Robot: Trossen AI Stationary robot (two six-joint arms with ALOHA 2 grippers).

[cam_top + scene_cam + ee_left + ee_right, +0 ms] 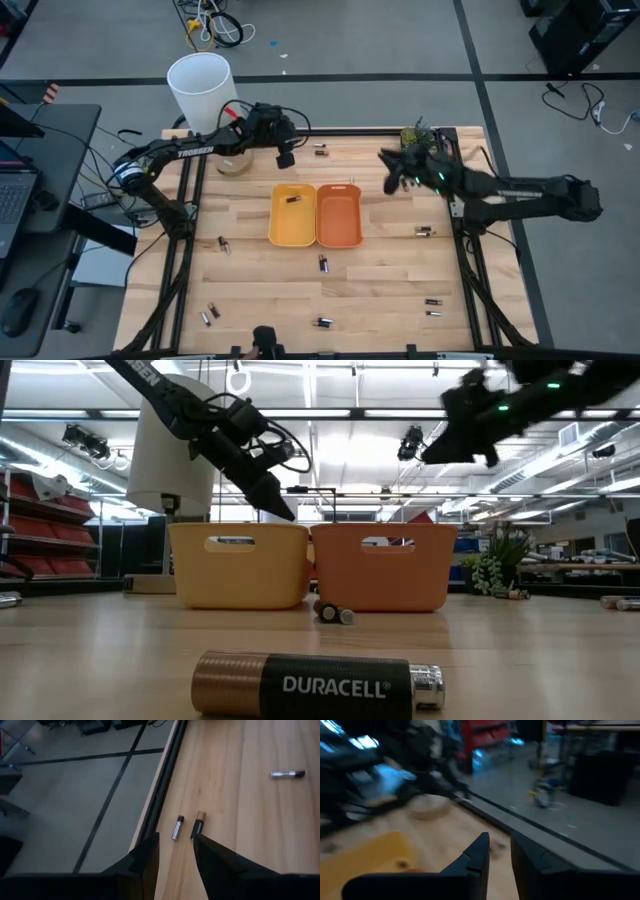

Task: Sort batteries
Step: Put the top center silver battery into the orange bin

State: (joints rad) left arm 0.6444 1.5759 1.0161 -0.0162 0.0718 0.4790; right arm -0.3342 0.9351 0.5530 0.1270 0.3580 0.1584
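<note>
A yellow tray (285, 232) and an orange tray (340, 232) stand side by side at the table's middle. One battery (293, 200) lies in the yellow tray. Several batteries lie loose on the wood, for instance near the far edge (321, 151), at the right (424, 231) and near the front (322, 322). My left gripper (284, 157) hangs open above the far edge, left of two batteries (177, 827) (198, 824). My right gripper (392, 180) hangs open in the air, right of the orange tray's far end, with nothing between its fingers (477, 852).
A white bucket (200, 85) stands beyond the far left corner, with a round tan object (233, 163) on the table near it. A small plant (420, 135) sits at the far right corner. A large battery (315, 685) lies close to the low camera.
</note>
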